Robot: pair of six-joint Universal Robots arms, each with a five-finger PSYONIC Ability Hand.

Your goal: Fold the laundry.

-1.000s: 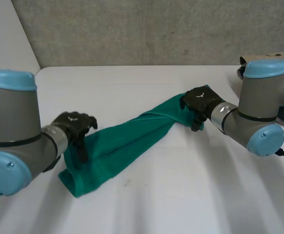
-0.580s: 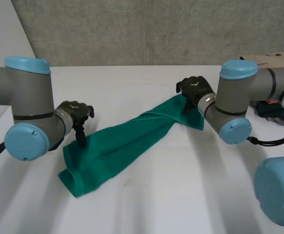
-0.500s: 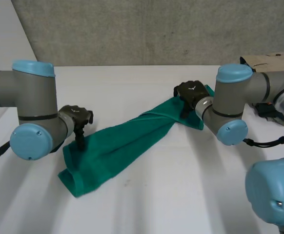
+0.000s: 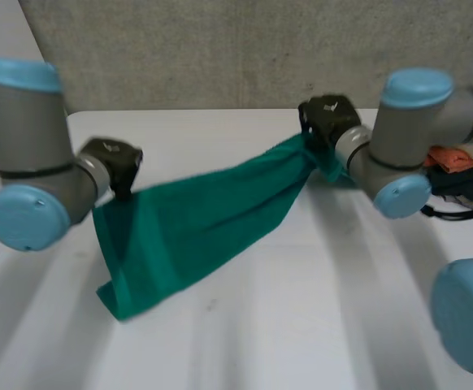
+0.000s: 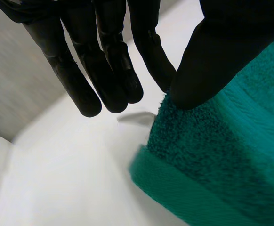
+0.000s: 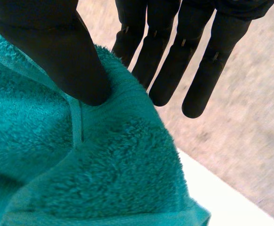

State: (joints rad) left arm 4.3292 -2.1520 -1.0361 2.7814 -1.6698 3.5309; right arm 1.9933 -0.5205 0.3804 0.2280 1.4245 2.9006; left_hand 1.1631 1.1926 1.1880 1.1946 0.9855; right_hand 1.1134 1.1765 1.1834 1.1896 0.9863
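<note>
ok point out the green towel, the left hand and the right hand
green towel [image 4: 204, 219], head view, middle of the cloth
left hand [image 4: 110, 161], head view, back of the hand
right hand [image 4: 327, 120], head view, back of the hand

No readable text, labels, numbers or signs.

The left hand [image 4: 110, 160] has lifted toward 11 o'clock and the right hand [image 4: 327, 119] toward 1 o'clock, raising the towel [image 4: 196, 219] ends off the table [image 4: 301, 309]. Bunched and flat before, the towel now hangs stretched and broader between them.
</note>
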